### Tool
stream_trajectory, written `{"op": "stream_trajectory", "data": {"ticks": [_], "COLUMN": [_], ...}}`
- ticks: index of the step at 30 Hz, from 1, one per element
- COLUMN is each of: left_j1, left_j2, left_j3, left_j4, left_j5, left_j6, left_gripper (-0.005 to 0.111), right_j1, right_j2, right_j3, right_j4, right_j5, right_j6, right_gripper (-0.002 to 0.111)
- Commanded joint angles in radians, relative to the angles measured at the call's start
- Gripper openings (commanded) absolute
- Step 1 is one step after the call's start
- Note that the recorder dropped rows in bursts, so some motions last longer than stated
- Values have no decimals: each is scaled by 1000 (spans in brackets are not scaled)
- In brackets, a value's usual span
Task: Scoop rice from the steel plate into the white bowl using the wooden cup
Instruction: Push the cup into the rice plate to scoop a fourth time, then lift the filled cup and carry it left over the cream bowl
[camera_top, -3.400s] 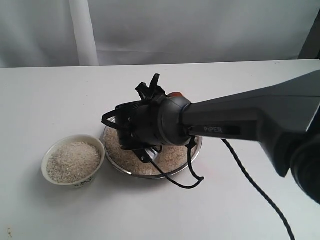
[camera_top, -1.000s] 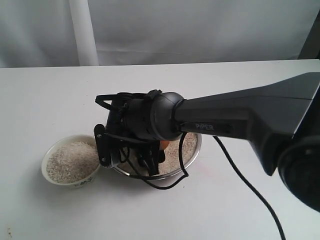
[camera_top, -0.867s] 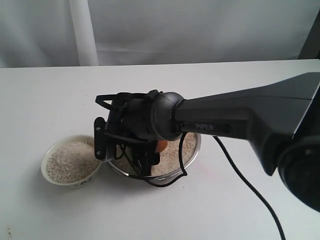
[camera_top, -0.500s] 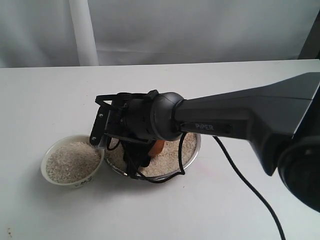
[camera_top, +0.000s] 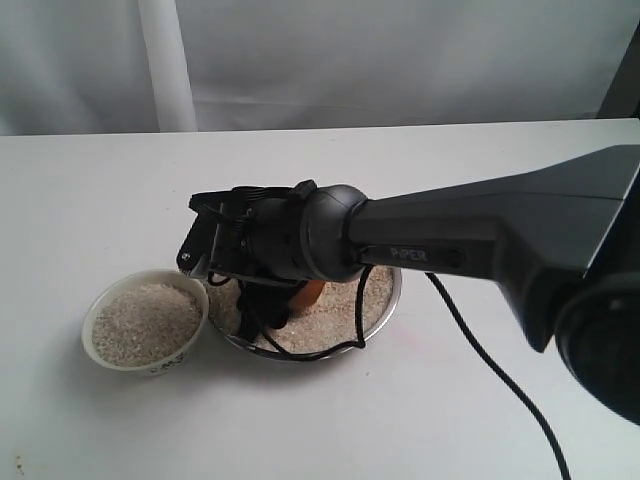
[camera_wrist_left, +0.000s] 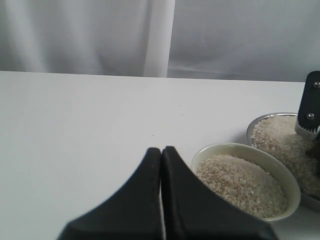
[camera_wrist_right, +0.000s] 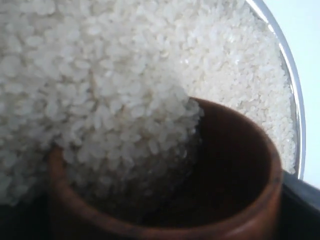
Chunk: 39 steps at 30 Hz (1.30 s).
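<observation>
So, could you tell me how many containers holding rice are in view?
3: the steel plate under the arm, the white bowl beside it on the exterior view's left, and the wooden cup, partly filled, over the plate. The arm may hide more.

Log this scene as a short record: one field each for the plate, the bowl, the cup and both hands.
plate: steel, on the table, rice spread across it
bowl: white, beside the plate, nearly full of rice
cup: wooden, tipped into the plate's rice, grains heaped in its mouth
right hand: holding the cup over the plate
left hand: shut, empty, off to the side near the bowl
</observation>
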Motion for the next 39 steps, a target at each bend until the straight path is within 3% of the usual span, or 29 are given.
{"op": "stream_trajectory", "data": {"ticks": [1,13,20,30,39], "left_j1": [-4,-4,-4,-4,-4], "left_j2": [-3,-3,-3,-3,-3], "left_j3": [-3,-3,-3,-3,-3], "left_j4": [-5,-5,-5,-5,-5], "left_j5": [-6,-6,-6,-6,-6], "left_j6": [-4,-2,-2,-4,-2], "left_gripper": [0,0,0,0,0], "right_j1": [0,-31,-95,-210,-219], "right_j2": [-19,-142,-243,-296,-299], "right_j3": [-1,175,324,536,563], "right_j4": [-30,-71,-87,34,77], "right_j5": [-39,-243,-517,-1026,-1063], "right_j6": [48,167,204,-11,-136], "right_gripper": [0,0,0,0,0]}}
